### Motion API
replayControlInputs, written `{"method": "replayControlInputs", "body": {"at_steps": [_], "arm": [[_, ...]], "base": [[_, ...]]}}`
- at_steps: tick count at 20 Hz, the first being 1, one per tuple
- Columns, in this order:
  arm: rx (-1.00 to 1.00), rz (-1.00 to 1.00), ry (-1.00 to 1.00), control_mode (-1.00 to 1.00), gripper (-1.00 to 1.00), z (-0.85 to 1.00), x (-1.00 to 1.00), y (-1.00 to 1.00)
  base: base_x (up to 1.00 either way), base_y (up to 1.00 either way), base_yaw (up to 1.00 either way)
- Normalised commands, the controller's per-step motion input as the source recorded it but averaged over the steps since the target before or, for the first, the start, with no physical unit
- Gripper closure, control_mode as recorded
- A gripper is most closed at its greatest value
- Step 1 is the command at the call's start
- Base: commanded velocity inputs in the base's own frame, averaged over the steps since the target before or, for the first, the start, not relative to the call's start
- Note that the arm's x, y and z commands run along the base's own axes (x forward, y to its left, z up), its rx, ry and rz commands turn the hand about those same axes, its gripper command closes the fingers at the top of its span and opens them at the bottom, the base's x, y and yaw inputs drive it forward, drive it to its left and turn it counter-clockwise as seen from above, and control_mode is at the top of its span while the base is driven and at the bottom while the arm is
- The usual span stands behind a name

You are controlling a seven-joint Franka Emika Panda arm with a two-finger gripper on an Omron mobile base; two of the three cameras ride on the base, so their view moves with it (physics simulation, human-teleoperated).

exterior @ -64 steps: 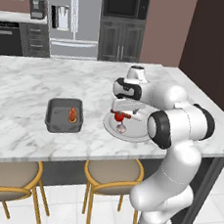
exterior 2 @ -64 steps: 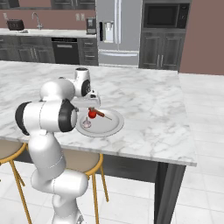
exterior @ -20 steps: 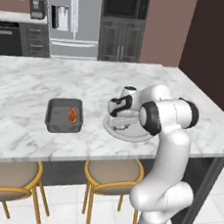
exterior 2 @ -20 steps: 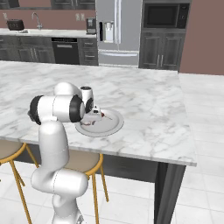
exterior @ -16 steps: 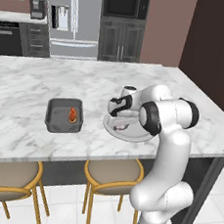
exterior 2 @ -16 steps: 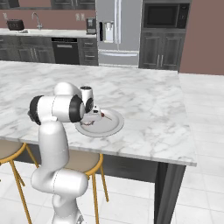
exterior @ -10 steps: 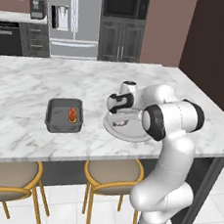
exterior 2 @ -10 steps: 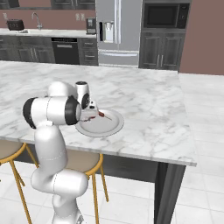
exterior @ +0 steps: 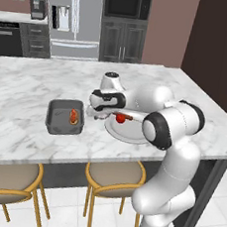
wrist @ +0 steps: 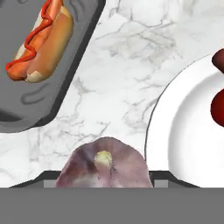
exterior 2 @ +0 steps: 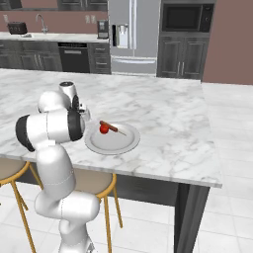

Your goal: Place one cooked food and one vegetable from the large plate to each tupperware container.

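A dark-cabinet kitchen with a steel fridge and wall oven backs a marble island table (exterior: 33, 94) with stools tucked under its near edge. In the left base view, the large plate (exterior: 128, 132) sits near the table's front edge with a red vegetable (exterior: 119, 118) and a sausage-like piece (exterior: 130, 117) on it, and one tupperware container (exterior: 64, 117) lies well to its left, already holding a hot dog (exterior: 74, 115). The pincer (exterior: 98, 115), down over the plate a second ago, has since lifted and swung left; it now hangs between plate and tub, the forearm stretched low and level over the table and the elbow bulking in front of the plate. In the right base view the plate (exterior 2: 111, 140) shows the same two items, while the arm folds in beside its left rim. In the hand view a pale purple, onion-like vegetable (wrist: 103, 164) sits clamped between the fingers, above bare marble between the tub's corner (wrist: 57, 100) and the plate's rim (wrist: 151, 131). My judgement is that the pick succeeded and this vegetable is bound for the tub with the hot dog, completing that container.
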Motion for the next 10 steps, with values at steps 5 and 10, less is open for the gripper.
{"method": "replayControlInputs", "body": {"at_steps": [5, 10], "arm": [[0.02, 0.23, 0.0, -1.0, 1.0, 0.53, 0.0, 0.96], [0.11, 0.23, 0.0, -1.0, 1.0, -0.07, 0.1, 0.79]], "base": [[0.0, 0.0, 0.0], [0.0, 0.0, 0.0]]}}
